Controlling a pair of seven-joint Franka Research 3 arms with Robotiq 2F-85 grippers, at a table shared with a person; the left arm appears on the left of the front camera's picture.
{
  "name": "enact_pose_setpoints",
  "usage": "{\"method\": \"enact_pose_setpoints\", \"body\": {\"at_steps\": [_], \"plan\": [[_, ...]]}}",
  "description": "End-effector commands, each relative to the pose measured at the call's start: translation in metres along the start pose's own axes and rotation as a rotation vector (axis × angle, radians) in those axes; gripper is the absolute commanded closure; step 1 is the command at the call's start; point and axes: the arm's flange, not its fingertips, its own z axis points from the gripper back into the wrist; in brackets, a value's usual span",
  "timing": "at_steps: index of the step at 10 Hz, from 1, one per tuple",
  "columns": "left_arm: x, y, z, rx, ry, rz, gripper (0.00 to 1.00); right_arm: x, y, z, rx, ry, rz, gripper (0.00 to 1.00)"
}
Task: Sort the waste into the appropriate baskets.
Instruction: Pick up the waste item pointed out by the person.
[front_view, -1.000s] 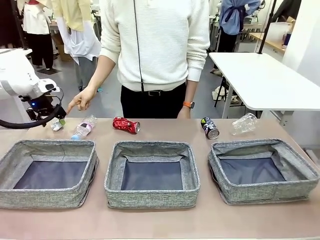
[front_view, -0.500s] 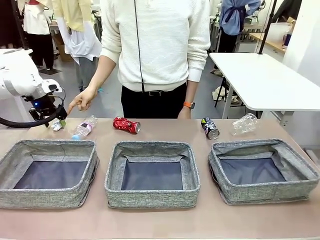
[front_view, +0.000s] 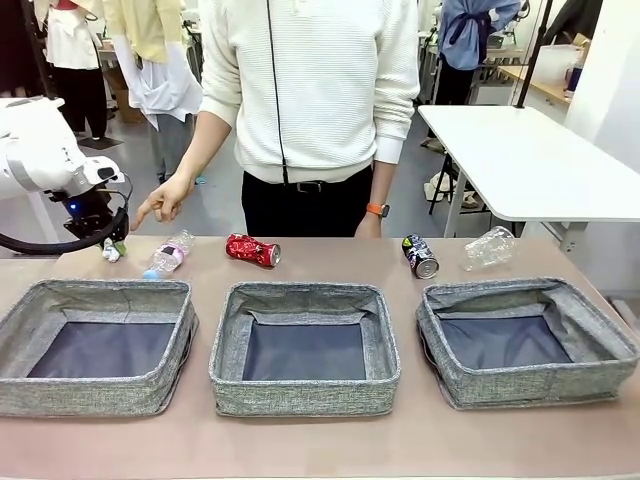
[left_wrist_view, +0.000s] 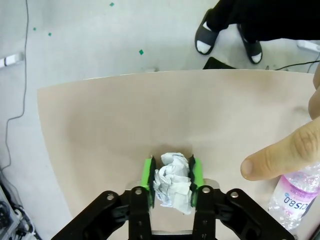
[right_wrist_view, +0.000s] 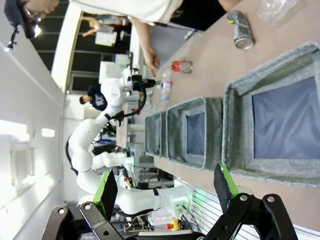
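One tissue wad (left_wrist_view: 172, 186), half hidden (left claw (left_wrist_view: 172, 167))

The tabletop (front_view: 320, 440) is tan, the baskets (front_view: 305, 395) woven grey with dark floors, beside a red can (front_view: 252, 250), green-marked dark can (front_view: 420, 256), white tissue wad (left_wrist_view: 172, 181).

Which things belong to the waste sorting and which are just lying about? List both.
Job: white crumpled tissue wad in the shut left end effector; pink-labelled clear plastic bottle; red dented can; dark green-marked can; crushed clear bottle; three grey woven baskets.
Not job: white side table; person's pointing hand.
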Motion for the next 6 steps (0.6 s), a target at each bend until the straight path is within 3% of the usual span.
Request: {"method": "enact_pose_setpoints", "body": {"at_steps": [1, 6], "plan": [[-0.0028, -0.0019, 0.0034, -0.001, 0.006, 0.017, 1.0, 0.0043, 0.0027, 0.0001, 0.02, -0.008, 0.027, 0.0], [-0.0071, 0.0024, 0.0076, 0.006, 0.009, 0.034, 1.0, 0.0043, 0.0027, 0.0001, 0.02, -0.008, 0.027, 0.0]]}}
